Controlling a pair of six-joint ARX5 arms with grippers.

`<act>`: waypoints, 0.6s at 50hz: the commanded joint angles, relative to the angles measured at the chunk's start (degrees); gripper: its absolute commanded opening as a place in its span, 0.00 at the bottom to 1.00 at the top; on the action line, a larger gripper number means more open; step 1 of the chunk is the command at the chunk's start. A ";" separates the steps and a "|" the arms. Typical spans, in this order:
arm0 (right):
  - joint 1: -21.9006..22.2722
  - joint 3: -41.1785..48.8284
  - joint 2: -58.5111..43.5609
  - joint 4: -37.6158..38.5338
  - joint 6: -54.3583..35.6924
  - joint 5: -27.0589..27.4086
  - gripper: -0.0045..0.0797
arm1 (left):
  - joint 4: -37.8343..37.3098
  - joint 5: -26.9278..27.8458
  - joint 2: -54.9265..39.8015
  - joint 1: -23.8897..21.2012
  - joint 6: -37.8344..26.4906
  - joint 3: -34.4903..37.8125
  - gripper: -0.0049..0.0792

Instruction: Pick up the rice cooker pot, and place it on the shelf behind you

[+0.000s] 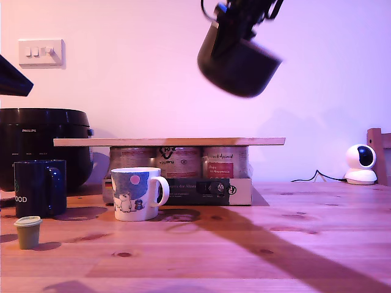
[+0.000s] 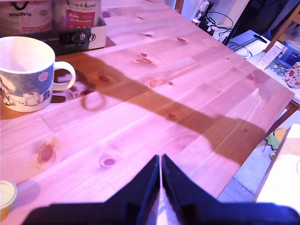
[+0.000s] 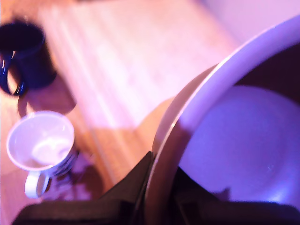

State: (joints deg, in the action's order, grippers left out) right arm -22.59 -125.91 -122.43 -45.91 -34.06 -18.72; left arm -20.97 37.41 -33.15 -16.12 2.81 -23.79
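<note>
home | pine table [image 1: 293, 244], mugs, wall switch [image 1: 40, 52] (security camera [image 1: 360, 163] too)

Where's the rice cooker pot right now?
The rice cooker pot hangs tilted near the top of the exterior view, held by my second pincer, above the shelf.

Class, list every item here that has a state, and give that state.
rice cooker pot: airborne, tilted, rim clamped
my second gripper: shut on the rim
my first gripper: shut, empty
white mug: upright, empty
dark blue mug: upright
shelf: level on cans
</note>
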 commanded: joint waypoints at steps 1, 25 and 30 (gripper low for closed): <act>-0.39 -1.70 1.07 2.08 -0.22 -0.48 0.04 | 0.37 0.02 -0.24 -0.20 0.13 0.39 0.04; -1.33 -1.70 0.00 1.38 -0.46 -1.81 0.06 | 0.39 0.02 -0.22 -0.20 0.15 0.39 0.04; -1.90 -1.70 0.00 2.14 -0.52 -1.68 0.14 | 0.39 0.02 -0.22 -0.20 0.15 0.39 0.04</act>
State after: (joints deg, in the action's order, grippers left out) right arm -23.27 -125.91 -124.22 -45.32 -34.39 -20.18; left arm -20.97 37.41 -33.15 -16.14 2.81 -23.79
